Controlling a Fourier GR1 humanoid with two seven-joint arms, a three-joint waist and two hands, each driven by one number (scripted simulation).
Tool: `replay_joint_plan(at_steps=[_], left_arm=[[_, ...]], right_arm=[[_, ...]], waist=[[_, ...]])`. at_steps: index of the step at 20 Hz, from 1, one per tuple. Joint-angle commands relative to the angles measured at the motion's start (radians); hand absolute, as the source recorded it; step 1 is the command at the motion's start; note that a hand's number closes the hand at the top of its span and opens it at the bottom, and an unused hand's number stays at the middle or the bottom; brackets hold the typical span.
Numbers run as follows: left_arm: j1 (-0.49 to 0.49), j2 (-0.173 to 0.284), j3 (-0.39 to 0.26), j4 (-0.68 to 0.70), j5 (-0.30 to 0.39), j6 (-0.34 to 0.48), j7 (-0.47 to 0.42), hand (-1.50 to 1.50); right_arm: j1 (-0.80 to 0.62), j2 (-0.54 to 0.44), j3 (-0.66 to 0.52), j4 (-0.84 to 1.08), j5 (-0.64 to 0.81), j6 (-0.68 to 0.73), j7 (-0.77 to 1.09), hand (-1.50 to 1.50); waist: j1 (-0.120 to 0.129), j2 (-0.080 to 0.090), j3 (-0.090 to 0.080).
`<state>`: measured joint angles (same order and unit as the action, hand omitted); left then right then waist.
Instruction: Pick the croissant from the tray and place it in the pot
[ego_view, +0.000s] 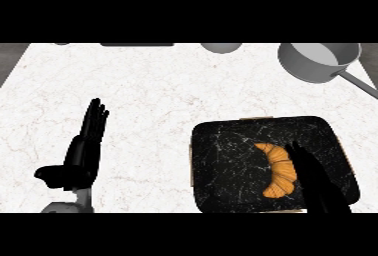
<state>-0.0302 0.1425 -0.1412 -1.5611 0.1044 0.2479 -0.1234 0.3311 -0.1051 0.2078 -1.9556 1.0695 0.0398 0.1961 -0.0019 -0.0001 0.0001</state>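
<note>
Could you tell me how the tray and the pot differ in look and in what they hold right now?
The tray is black, flat and square with rounded corners; the pot is grey, round and deep, with a long handle. The tray holds the croissant, with the right hand beside it; nothing shows inside the pot. The tray lies near the robot, the pot at the far right corner. Both rest on the marble counter.

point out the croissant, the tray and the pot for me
croissant (280, 170): head view, on its middle, where the curve is thickest.
tray (225, 165): head view, on its bare black surface left of the croissant.
pot (314, 55): head view, on its pale inner floor.
</note>
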Motion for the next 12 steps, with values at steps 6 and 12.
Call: replay_joint_plan(at_steps=[6,12], left_arm=[[0.070,-0.053,-0.019,-0.053,-0.059,0.001,-0.013,0.00],[0.021,-0.022,0.045,0.021,-0.023,-0.060,-0.041,0.00]], right_arm=[[-0.113,0.038,0.003,0.186,0.026,-0.076,-0.021,-1.50],[-0.101,-0.020,-0.047,0.134,0.053,-0.208,-0.122,1.50]], waist=[[0.003,0.000,0.000],[0.000,0.000,0.000]])
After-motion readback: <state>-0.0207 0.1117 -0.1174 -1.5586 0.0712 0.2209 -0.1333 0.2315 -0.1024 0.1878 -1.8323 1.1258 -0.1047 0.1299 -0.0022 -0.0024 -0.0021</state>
